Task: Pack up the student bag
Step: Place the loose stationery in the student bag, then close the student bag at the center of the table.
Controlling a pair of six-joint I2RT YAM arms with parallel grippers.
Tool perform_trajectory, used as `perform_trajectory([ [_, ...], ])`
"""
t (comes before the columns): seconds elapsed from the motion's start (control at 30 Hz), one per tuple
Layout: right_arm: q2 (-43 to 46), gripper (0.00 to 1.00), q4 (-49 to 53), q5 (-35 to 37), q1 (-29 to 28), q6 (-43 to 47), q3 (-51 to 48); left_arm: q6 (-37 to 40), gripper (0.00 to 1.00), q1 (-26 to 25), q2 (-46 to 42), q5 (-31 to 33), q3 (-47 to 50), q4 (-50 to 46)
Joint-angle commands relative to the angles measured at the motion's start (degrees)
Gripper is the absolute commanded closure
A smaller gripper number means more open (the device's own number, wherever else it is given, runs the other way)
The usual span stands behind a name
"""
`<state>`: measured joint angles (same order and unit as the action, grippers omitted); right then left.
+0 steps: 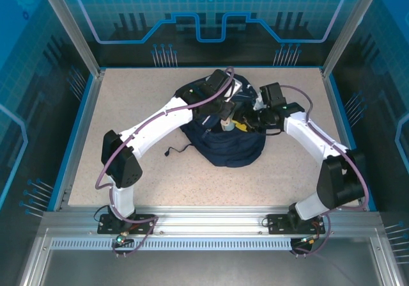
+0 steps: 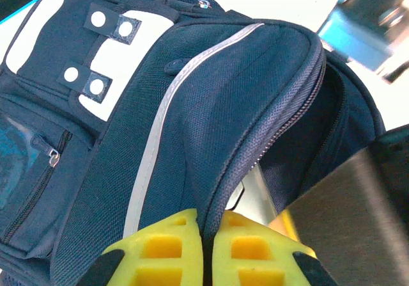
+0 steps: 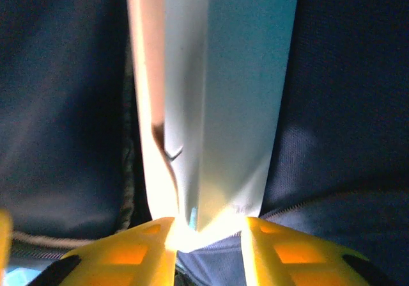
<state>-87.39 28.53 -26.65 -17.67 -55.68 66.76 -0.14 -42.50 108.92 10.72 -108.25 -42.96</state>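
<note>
Two claws busy: left claw [image 2: 208, 251] pinches the zip edge of the student bag [image 2: 211, 107]; right claw [image 3: 208, 235] clamps a pale flat slab [image 3: 223, 94]. I judge the fabric soft, floppy; best held by seams.

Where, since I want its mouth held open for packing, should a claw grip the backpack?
Pinch the zippered rim of the backpack, edge-on with one finger inside the opening: it is a thin, free fabric edge standing clear, right where the left claw grips.

Overhead looks down; wrist views hug student bag [image 1: 230, 146].
</note>
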Motion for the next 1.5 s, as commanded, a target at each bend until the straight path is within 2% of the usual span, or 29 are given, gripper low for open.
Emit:
perform_trajectory([
  [0.0,-3.2,0.71,-2.1,0.0,-1.8,0.6,3.1,-1.9,0.98,0.1,-1.9,-2.1,-3.6,3.8],
  [0.1,-5.1,0.75,-6.3,1.2,-3.2,0.2,3.9,-2.2,0.98,0.2,-2.0,-2.3,-3.5,3.9],
  [0.2,-7.2,0.85,-15.6,-0.9,-3.5,-2.4,2.4,-2.7,0.98,0.3,-1.9,-2.7,-3.5,4.0],
  [0.3,-8.9,0.85,-22.8,-2.3,-3.5,-5.1,1.4,-3.3,0.98,0.5,-1.8,-3.0,-3.5,3.9],
  [0.43,-9.5,0.8,-30.3,-5.1,-4.3,-6.4,0.9,-4.0,0.98,1.0,-1.7,-3.6,-3.3,3.9],
  [0.67,-10.2,0.76,-28.5,-10.5,-4.1,-6.2,1.7,-6.1,0.98,2.1,-1.7,-6.3,-2.6,4.7],
  [0.77,-6.6,0.73,-20.5,-7.8,-3.2,-2.3,0.9,-6.9,0.95,2.5,-1.8,-7.3,-2.2,4.7],
  [0.83,-3.3,0.69,-12.9,-4.1,-2.5,1.4,0.5,-7.8,0.91,2.8,-2.2,-8.4,-1.6,4.3],
  [0.9,0.3,0.63,-6.2,-0.3,-1.3,4.2,-1.4,-9.3,0.77,3.4,-3.0,-10.1,-0.2,4.3],
  [1.0,5.3,0.58,0.8,3.8,0.9,6.2,-6.0,-12.2,0.5,4.5,-5.5,-13.9,3.7,5.7],
  [1.1,11.0,0.53,5.7,8.8,1.3,8.2,-9.1,-16.4,0.35,6.0,-9.7,-17.0,9.3,8.6],
  [1.23,15.9,0.46,11.2,15.8,-1.1,10.6,-8.8,-25.3,0.26,9.8,-16.0,-17.2,19.1,12.4],
  [1.33,16.3,0.42,14.6,23.2,-7.1,11.2,-6.5,-34.5,0.24,13.9,-20.0,-18.8,28.0,14.9],
  [1.47,12.4,0.4,15.4,30.4,-17.1,9.4,-3.1,-45.2,0.24,18.2,-24.3,-22.9,41.3,21.9],
])
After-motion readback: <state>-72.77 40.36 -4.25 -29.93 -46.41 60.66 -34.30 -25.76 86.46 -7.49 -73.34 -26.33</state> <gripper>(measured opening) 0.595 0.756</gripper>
